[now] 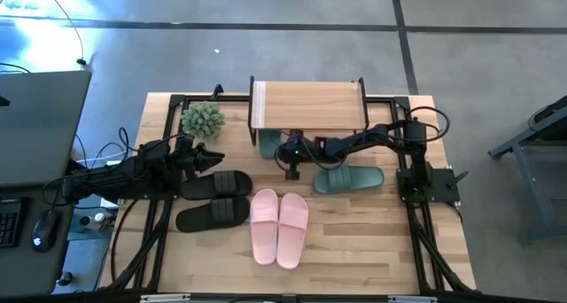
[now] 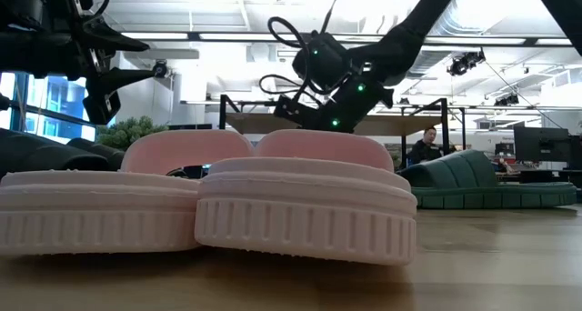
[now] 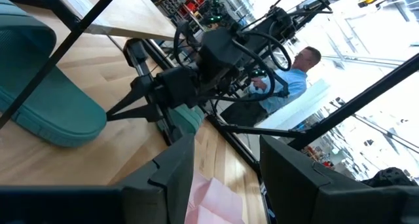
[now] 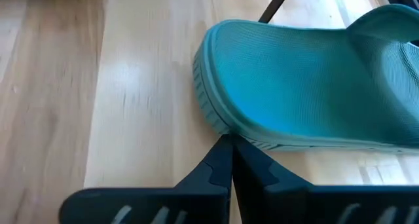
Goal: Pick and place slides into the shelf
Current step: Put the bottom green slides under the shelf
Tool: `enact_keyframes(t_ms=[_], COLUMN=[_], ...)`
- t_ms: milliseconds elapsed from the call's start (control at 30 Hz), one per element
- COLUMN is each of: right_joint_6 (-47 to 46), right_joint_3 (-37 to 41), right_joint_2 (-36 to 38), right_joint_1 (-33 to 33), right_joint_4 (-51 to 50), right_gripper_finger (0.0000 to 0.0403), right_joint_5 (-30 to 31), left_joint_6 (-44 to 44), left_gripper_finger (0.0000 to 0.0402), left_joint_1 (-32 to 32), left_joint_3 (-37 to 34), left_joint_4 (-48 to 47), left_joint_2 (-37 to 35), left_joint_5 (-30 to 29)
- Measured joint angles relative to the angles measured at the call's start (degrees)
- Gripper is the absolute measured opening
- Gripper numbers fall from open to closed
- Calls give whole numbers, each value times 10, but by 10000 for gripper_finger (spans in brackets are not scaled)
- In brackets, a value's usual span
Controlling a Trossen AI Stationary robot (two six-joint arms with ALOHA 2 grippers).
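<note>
One dark green slide (image 1: 268, 143) lies half under the shelf (image 1: 308, 104), and its mate (image 1: 350, 179) lies on the table right of it. My right gripper (image 1: 285, 154) hovers low beside the shelf's near edge, shut. In the right wrist view its tips (image 4: 230, 143) stand at the rounded end of a green slide (image 4: 308, 86). The black pair (image 1: 215, 184) and the pink pair (image 1: 279, 228) rest sole-down on the table. My left gripper (image 1: 213, 157) is open above the black pair's far end and touches nothing. My right gripper is shut, with its tips slanting down at the sole rim (image 4: 216, 122) of the green slide's rounded end. The slide lies flat on the table. Whether the tips touch the rim, I cannot tell.
A small green plant (image 1: 203, 119) stands left of the shelf. The shelf's thin black legs (image 4: 278, 1) stand close to the green slide. Black frame rails (image 1: 416, 192) run along the table's sides. A person (image 3: 298, 76) is in the room beyond the table.
</note>
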State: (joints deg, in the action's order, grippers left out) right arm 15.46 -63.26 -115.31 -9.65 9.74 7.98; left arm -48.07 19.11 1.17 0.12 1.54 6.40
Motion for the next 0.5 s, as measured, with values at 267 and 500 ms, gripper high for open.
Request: enact_keyframes(t_ms=[267,500], right_joint_6=[0,-1], right_joint_3=[0,-17], right_joint_2=[0,0], right_joint_1=[-1,-1], right_joint_4=[12,-5], right_gripper_finger=[0,0], right_joint_5=[-3,-21], left_joint_6=[0,0], left_gripper_finger=[159,159], left_joint_1=[0,0], left_joint_3=[0,0], left_joint_4=[0,0], left_joint_2=[0,0], left_joint_5=[0,0])
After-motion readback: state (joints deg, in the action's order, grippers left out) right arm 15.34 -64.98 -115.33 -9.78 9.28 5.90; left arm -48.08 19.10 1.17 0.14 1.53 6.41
